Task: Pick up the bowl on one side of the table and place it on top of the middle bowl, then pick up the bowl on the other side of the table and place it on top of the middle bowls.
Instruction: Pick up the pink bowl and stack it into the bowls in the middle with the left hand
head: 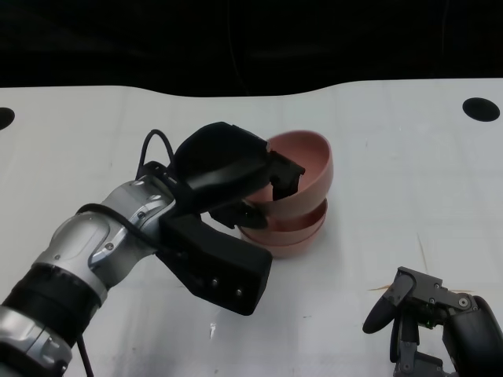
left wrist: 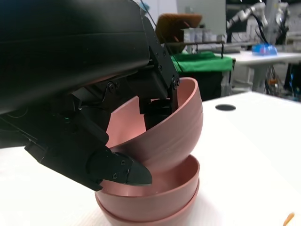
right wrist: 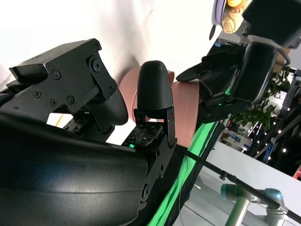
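Pink and tilted, the top bowl (head: 308,161) is pinched at its rim by the left hand (head: 236,177), fingers inside the bowl and outside its wall, which explains why it leans instead of sitting level: it hangs from one side only. Its lower edge dips into the stack of bowls (head: 287,232) beneath, which looks like two nested ones in the left wrist view, standing near the middle of the white counter (head: 409,165). Judging by that, this is the second placement, and the bowl is not yet seated; the tilt probably helps it slide into the nest before the fingers let go. The right hand (head: 428,318) hovers near the counter's near right edge, well apart from the bowls, holding nothing, fingers loosely apart, out of the way.
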### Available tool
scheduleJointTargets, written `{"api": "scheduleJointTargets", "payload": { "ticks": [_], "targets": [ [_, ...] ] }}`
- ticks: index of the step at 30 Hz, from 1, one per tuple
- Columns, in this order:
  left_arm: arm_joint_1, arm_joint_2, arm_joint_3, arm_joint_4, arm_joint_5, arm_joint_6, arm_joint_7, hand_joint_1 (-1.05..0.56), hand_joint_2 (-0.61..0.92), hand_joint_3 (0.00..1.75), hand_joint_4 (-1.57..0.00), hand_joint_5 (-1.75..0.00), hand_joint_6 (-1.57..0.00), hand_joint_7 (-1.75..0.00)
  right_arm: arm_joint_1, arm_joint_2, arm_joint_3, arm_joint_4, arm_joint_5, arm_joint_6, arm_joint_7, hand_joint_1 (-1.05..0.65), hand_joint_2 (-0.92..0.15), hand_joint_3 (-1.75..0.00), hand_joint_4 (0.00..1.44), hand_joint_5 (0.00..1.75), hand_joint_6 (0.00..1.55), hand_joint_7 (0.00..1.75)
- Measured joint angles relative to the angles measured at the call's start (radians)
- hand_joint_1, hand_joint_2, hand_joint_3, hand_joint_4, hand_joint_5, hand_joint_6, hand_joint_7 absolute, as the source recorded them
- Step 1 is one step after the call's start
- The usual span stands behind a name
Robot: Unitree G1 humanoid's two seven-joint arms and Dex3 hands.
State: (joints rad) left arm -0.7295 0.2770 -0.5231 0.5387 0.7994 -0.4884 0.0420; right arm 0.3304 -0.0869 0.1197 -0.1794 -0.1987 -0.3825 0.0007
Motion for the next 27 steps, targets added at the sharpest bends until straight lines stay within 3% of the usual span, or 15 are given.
{"api": "scheduleJointTargets", "payload": {
  "ticks": [2,6,9,10,11,14,19,27],
  "targets": [
    [-0.012,0.001,-0.017,0.011,0.019,-0.003,0.001,-0.3,0.84,0.26,-0.81,-1.68,-0.89,-1.13,0.0,0.0,0.0,0.0,-0.002,0.001,0.0,-0.03,-0.31,-1.54,0.89,1.75,0.81,1.44],
    [-0.015,0.001,-0.051,0.032,0.062,-0.007,0.002,-0.32,0.9,0.09,-0.86,-1.41,-0.96,-0.8,0.0,0.0,0.001,0.0,-0.009,0.002,0.0,-0.03,-0.3,-1.54,0.89,1.75,0.81,1.44],
    [-0.015,0.002,-0.063,0.036,0.078,-0.007,0.002,-0.32,0.91,0.06,-0.87,-1.38,-0.98,-0.73,0.0,0.0,0.001,0.0,-0.014,0.002,0.0,-0.03,-0.3,-1.54,0.89,1.75,0.81,1.44],
    [-0.015,0.002,-0.063,0.036,0.08,-0.007,0.002,-0.33,0.92,0.05,-0.87,-1.21,-0.98,-0.62,0.0,0.001,0.001,0.0,-0.014,0.002,0.0,-0.03,-0.3,-1.55,0.89,1.75,0.81,1.44],
    [-0.015,0.002,-0.063,0.036,0.084,-0.007,0.002,-0.36,0.92,0.1,-0.84,-0.93,-0.96,-0.42,0.0,0.001,0.001,0.0,-0.014,0.002,0.0,-0.03,-0.3,-1.55,0.89,1.75,0.81,1.44],
    [-0.014,0.009,-0.071,0.029,0.12,0.006,0.009,-0.41,0.92,0.2,-0.81,-0.52,-0.88,-0.11,0.0,0.001,0.001,0.0,-0.014,0.002,0.0,-0.03,-0.3,-1.55,0.89,1.75,0.81,1.43],
    [-0.003,0.033,-0.091,-0.026,0.196,0.061,0.037,-0.44,0.92,0.27,-0.76,-0.3,-0.79,-0.01,0.0,0.001,0.001,0.0,-0.014,0.004,0.0,-0.03,-0.29,-1.55,0.89,1.75,0.81,1.43],
    [0.041,0.041,-0.095,-0.127,0.236,0.146,0.065,-0.48,0.92,0.24,-0.69,-0.21,-0.65,0.0,0.0,0.001,0.0,0.0,-0.014,0.003,0.0,-0.03,-0.29,-1.56,0.9,1.75,0.81,1.43]
  ]
}}
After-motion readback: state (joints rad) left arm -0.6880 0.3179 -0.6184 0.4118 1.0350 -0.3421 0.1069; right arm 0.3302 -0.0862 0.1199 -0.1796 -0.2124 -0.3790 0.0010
